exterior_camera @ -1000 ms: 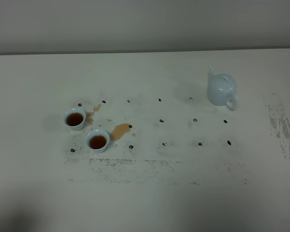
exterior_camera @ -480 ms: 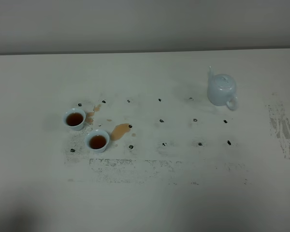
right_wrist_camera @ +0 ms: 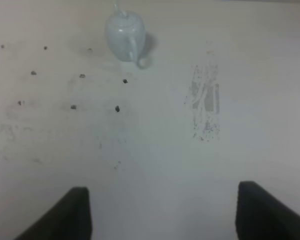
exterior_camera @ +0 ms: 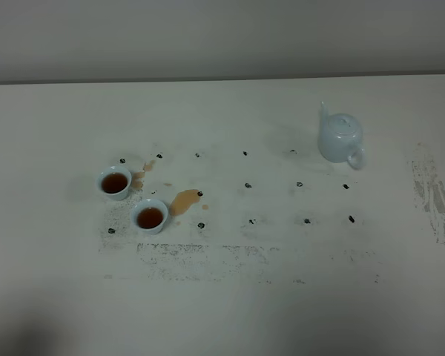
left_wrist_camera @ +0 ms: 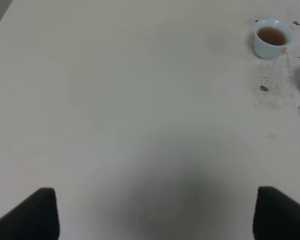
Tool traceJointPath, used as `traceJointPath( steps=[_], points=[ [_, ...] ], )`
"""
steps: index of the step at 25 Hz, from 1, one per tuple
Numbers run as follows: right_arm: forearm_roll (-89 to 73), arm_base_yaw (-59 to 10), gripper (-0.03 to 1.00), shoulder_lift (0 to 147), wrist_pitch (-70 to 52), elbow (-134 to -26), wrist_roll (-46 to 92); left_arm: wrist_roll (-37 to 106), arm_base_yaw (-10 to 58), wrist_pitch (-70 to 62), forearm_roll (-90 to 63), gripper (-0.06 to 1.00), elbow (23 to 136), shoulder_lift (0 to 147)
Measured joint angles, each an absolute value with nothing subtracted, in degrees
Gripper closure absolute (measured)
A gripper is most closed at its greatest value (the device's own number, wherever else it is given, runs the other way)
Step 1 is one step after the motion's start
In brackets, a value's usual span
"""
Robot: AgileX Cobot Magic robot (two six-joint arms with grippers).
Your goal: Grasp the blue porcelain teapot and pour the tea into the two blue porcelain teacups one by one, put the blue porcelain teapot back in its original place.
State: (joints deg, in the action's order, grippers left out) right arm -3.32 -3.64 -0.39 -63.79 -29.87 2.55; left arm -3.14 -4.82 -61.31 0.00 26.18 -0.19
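From the high camera we see the blue porcelain teapot [exterior_camera: 340, 138] standing upright on the pale bench [exterior_camera: 230, 311], at about two o'clock from the middle of the view. Its lid is on, its spout points toward eleven o'clock and its loop handle toward five o'clock. Nothing touches it.

Well apart from it, at about nine o'clock from the middle, stand the two blue porcelain teacups, both holding brown tea. The farther teacup [exterior_camera: 114, 182] and the nearer teacup [exterior_camera: 150, 216] sit near each other without touching; the nearer one lies at about four o'clock from the farther one. A brown tea puddle [exterior_camera: 184, 200] lies on the bench just beside the nearer teacup, at its two o'clock, and a smaller tea stain [exterior_camera: 138, 179] lies just beside the farther teacup (at its three o'clock). Small dark marks [exterior_camera: 248, 185] dot the bench in rows between the cups and the teapot, and a scuffed patch [exterior_camera: 432, 194] shows near the right edge.

Neither arm appears in the high view. In its wrist view our left hand [left_wrist_camera: 155, 212] is open and empty over bare bench, with the farther teacup ahead of it. Our right hand [right_wrist_camera: 162, 210] is likewise open, its dark fingers [right_wrist_camera: 262, 207] wide apart and holding nothing, with the teapot well ahead of it.
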Motion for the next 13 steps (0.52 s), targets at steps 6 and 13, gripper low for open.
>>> traceJointPath(
  steps=[6, 13],
  points=[
    [-5.37, -3.64, 0.38, -0.39, -63.79, -29.87, 2.55, -3.14, -4.82, -61.31, 0.0, 0.19, 26.18, -0.19],
    [-5.74, -3.64, 0.38, -0.39, -63.79, -29.87, 2.55, -3.14, -4.82, -61.31, 0.0, 0.19, 26.18, -0.19]
  ],
)
